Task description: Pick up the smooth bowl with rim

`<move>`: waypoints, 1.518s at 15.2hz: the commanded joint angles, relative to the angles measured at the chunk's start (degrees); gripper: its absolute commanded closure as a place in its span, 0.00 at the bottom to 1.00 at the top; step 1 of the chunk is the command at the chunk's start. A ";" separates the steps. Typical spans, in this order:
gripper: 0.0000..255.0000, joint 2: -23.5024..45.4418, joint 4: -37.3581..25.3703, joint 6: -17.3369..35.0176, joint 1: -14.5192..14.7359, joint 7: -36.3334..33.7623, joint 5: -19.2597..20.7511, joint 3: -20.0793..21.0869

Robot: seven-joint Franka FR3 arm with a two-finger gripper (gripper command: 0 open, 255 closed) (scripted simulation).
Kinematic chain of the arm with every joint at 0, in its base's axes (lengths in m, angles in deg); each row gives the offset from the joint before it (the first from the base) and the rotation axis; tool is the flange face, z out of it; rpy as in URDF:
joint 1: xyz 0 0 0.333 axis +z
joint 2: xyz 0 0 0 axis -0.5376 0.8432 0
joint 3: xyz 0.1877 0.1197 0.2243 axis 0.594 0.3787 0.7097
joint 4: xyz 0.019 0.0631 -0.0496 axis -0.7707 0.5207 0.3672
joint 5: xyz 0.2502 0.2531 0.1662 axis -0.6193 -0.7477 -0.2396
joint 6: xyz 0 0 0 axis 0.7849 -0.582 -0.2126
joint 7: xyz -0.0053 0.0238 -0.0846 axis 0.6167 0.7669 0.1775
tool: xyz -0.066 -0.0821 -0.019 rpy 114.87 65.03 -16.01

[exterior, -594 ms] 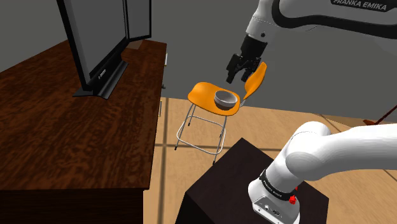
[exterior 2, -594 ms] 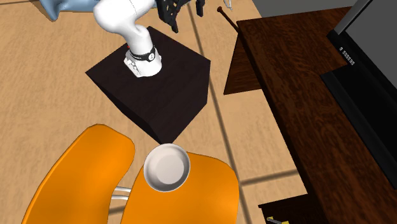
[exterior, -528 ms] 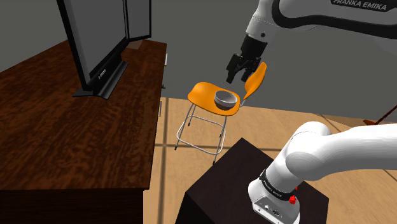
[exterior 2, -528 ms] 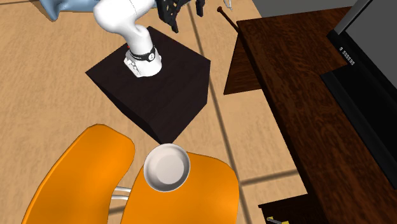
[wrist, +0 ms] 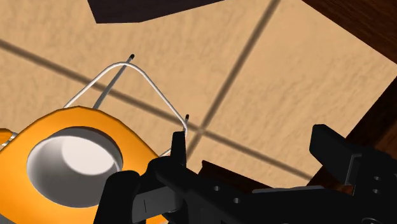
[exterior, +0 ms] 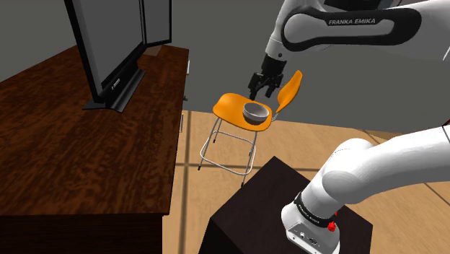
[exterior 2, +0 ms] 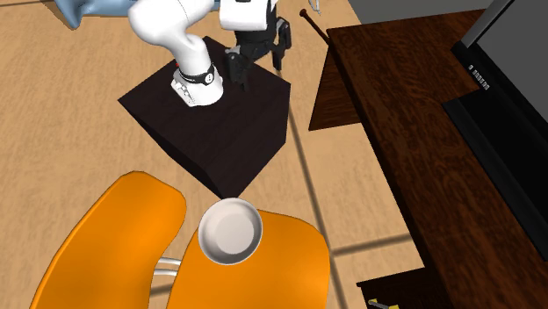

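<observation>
A smooth grey bowl with a pale inside and a thin rim sits upright on the seat of an orange chair. From overhead the bowl rests near the seat's back edge. My black gripper hangs above the bowl, a little toward the cabinet, fingers open and holding nothing. In the second exterior view the gripper shows over the stand. In the wrist view the bowl lies off to the side of one finger, outside the gripper.
A dark wooden cabinet carries a black television at the shoulder view's left. The black box stand holds my base. The chair has thin metal legs on a tan wooden floor.
The arm has swung so the gripper sits slightly farther toward the shoulder view's left and has come down into the second exterior view. The bowl and chair have not moved.
</observation>
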 commanded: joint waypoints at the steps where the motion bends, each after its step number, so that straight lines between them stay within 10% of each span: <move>1: 0.00 3.39 -0.02 3.13 -0.54 0.51 1.01 -0.73; 23: 0.00 48.05 -19.50 26.50 -7.33 8.47 4.85 -9.29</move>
